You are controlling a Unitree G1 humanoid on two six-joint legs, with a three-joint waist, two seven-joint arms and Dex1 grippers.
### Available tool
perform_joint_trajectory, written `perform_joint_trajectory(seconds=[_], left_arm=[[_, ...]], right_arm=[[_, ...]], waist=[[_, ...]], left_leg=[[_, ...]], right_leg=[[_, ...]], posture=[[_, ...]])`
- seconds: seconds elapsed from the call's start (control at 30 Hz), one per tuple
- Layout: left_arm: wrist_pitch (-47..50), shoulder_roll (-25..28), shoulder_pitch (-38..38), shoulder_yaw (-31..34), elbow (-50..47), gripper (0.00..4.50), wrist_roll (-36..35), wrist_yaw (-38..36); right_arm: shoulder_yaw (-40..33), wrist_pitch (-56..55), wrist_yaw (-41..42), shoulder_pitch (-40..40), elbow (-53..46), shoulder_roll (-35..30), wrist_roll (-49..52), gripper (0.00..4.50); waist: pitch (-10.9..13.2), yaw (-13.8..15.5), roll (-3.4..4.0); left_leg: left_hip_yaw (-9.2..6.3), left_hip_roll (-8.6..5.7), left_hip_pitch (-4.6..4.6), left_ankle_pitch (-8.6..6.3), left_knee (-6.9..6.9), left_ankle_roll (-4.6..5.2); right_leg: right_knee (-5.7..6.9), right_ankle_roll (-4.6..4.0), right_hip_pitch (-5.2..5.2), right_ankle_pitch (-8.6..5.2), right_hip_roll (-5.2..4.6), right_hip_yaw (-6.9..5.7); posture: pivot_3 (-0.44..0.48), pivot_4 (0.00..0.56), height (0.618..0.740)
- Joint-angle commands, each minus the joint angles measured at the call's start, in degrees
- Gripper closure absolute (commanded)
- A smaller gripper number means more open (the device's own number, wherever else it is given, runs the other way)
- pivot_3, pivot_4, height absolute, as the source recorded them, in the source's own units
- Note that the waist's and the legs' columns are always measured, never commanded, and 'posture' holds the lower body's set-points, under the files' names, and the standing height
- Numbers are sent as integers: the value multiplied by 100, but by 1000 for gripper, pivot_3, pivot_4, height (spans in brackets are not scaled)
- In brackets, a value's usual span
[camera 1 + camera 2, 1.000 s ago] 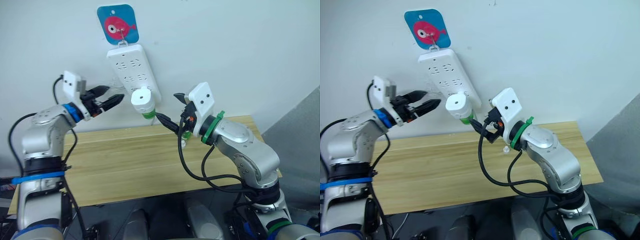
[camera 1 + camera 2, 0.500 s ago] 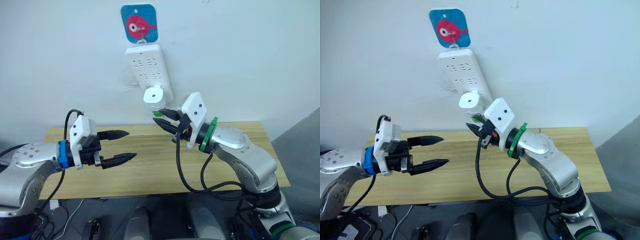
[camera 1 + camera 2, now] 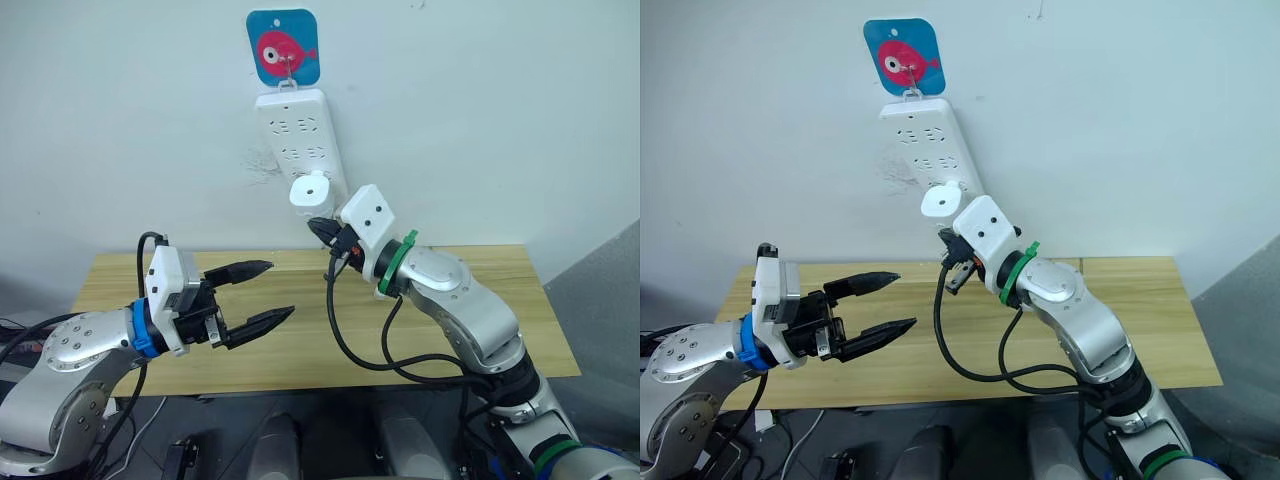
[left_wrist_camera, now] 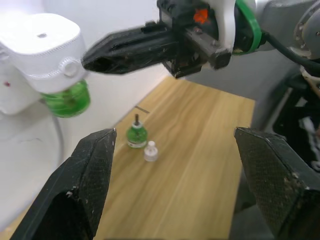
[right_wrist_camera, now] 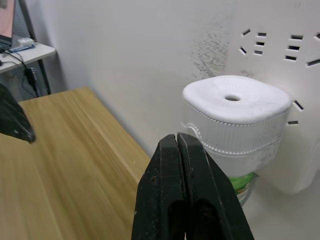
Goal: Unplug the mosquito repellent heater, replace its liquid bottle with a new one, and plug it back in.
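White wall and a pale wooden table (image 3: pixel 470 300) frame the scene. On the right gripper (image 5: pixel 186 165) the two black fingers are pressed together on nothing, their tips just below and beside the mosquito repellent heater (image 3: pixel 311 192). A second ago they were at the green bottle under the heater; now they have let go and the heater sits against the lower end of the hanging power strip (image 3: pixel 300 125), with its green liquid bottle (image 4: pixel 64 98) fitted beneath. That suggests the plug-in step is done or nearly so, though I cannot see the prongs. The left gripper (image 3: pixel 252 297) has moved level from beside the strip to above the table, fingers spread wide and empty.

Count: one heater, one power strip, one fish hook plaque (image 3: pixel 284 46), two grippers; on the table one spare green bottle (image 4: pixel 136 135) and one small white cap (image 4: pixel 150 150).
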Motion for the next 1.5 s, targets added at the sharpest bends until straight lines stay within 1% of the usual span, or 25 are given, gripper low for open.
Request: perform_joint_trajectory(seconds=[0.03, 0.4, 0.7, 0.93, 1.0, 1.1, 1.17, 1.33, 1.5], left_arm=[[-225, -26, 25, 160, -31, 498, 75, 116], [-313, -48, 96, 94, -37, 498, 126, 253], [-312, -53, 83, 13, -35, 498, 129, 271], [-332, -77, 41, -39, 18, 498, 150, 265], [-339, -88, 32, -60, 26, 498, 156, 268], [-355, -99, 13, -82, 45, 498, 167, 267], [-368, -99, 13, -81, 58, 498, 169, 258], [-399, -98, -53, -120, 110, 498, 158, 251], [-417, -85, -94, -146, 160, 498, 155, 225]], right_arm=[[29, -176, 52, -122, -83, 48, -90, 4472], [67, -232, -17, -188, 205, 217, -305, 4472], [-68, -188, -281, -175, 335, 314, -568, 4472], [-289, -129, -465, -194, 390, 398, -565, 4472], [-303, -146, -347, -192, 376, 391, -473, 4472], [-238, 28, 140, -114, 69, 223, -122, 4472], [-222, 120, 300, -58, -88, 150, 5, 4472], [-238, 160, 333, 26, -214, -11, -12, 4472], [-291, 199, 319, -25, -232, 37, 12, 4472]], waist=[[-1, 0, -1], [-1, -2, -1], [-1, -2, -1], [-1, -1, -2], [-1, 0, -2], [-3, 4, -4], [-3, 4, -4], [-3, -2, -4], [-4, -4, -4]], left_leg=[[0, 0, 0, 0, 0, 0], [-1, 0, 0, 0, -1, 0], [-2, 1, 1, 0, -2, 0], [-2, 1, 0, 0, -1, 0], [-3, 0, 0, 0, 0, 0], [-3, 0, 0, 0, 0, 0], [-2, 0, -1, 0, -1, 0], [-4, 2, 0, 0, -4, 0], [-3, 1, 0, 0, -3, 0]], right_leg=[[0, 0, 0, 0, 0, 0], [0, 0, 0, 0, 0, -1], [0, 0, 0, 0, 1, -1], [1, 0, 0, 0, 1, -2], [1, 0, 0, 0, 1, -2], [1, 0, 1, 0, 1, -3], [-1, 0, 1, 0, 0, -2], [0, -1, 0, 0, 1, -4], [0, -1, 0, 0, 1, -3]], posture=[[-35, 161, 725], [-32, 161, 725], [-35, 162, 725], [-39, 158, 725], [-38, 156, 725], [-39, 154, 725], [-40, 154, 725], [-43, 154, 725], [-48, 155, 725]])
